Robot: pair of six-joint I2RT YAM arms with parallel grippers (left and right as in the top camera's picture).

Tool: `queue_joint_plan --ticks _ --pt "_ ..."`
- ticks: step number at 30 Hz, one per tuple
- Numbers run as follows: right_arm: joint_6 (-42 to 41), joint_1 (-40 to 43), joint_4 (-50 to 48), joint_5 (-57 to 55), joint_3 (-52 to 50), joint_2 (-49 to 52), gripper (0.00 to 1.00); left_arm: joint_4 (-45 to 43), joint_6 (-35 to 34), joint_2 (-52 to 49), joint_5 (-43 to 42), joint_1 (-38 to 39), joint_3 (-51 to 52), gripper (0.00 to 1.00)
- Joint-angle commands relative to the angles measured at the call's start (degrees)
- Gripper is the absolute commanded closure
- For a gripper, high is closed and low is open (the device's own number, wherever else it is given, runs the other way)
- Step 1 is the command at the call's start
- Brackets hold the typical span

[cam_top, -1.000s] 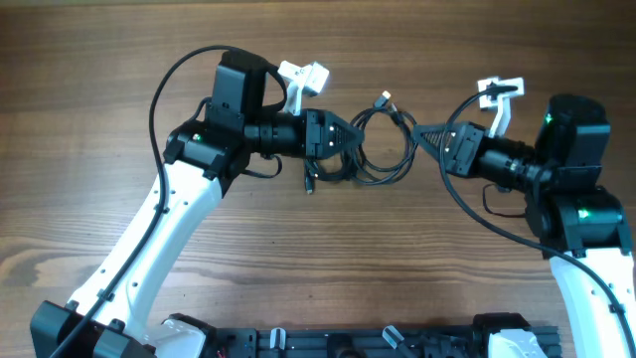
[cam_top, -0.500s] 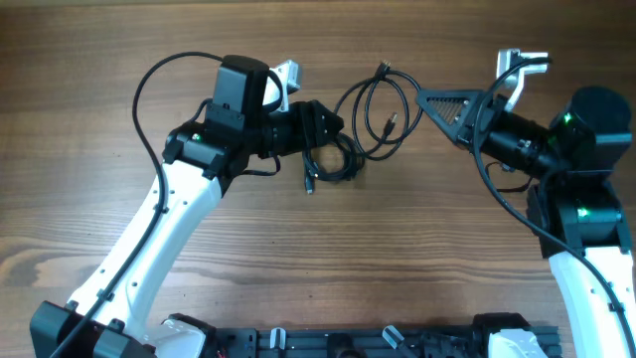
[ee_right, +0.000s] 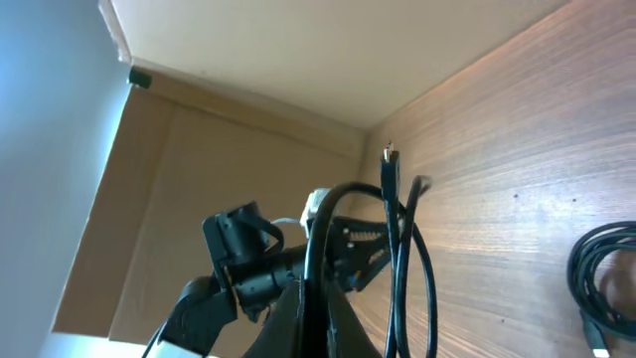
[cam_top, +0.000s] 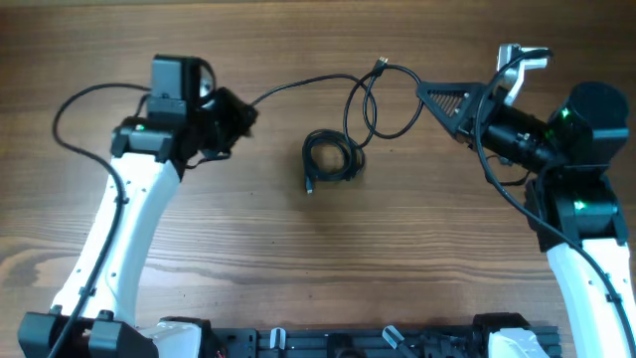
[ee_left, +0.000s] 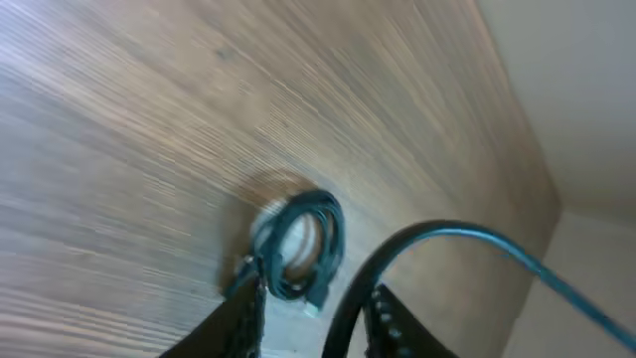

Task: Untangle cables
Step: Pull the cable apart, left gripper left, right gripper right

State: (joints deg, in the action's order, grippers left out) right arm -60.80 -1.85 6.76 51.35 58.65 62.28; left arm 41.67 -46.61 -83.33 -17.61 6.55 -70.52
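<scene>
A long thin black cable [cam_top: 298, 85] stretches across the far part of the wooden table between my two grippers, with a loose loop [cam_top: 383, 99] and a plug end near the right one. My left gripper [cam_top: 238, 114] is partly open at its left end; in the left wrist view the cable [ee_left: 447, 231] runs out from between the partly open jaws [ee_left: 313, 318]. My right gripper [cam_top: 422, 92] is shut on the right end; its jaws [ee_right: 316, 298] pinch the cable [ee_right: 397, 229]. A small coiled cable [cam_top: 331, 159] lies apart on the table, also seen in both wrist views [ee_left: 303, 244] [ee_right: 606, 264].
Wooden table [cam_top: 318, 259] all around. A cardboard wall [ee_right: 248, 129] stands behind the table's far edge. My left arm [ee_right: 248, 268] shows in the right wrist view. The robot base rail [cam_top: 348, 343] runs along the near edge.
My left gripper has moved well to the left, drawing the long cable out and away from the small coil. The coil stays in place. My right gripper has barely moved.
</scene>
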Motion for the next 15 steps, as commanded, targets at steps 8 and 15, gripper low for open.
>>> queue_joint_plan --ticks 8,15 --pt "5.1 -0.2 -0.1 -6.1 1.2 0.5 0.96 3.4 -1.6 0.9 1.0 -8.9 -0.7 0.29" --pt "2.5 -0.2 -0.3 -5.0 1.2 0.5 0.96 -0.8 -1.6 0.9 -17.3 -8.9 -0.7 0.0"
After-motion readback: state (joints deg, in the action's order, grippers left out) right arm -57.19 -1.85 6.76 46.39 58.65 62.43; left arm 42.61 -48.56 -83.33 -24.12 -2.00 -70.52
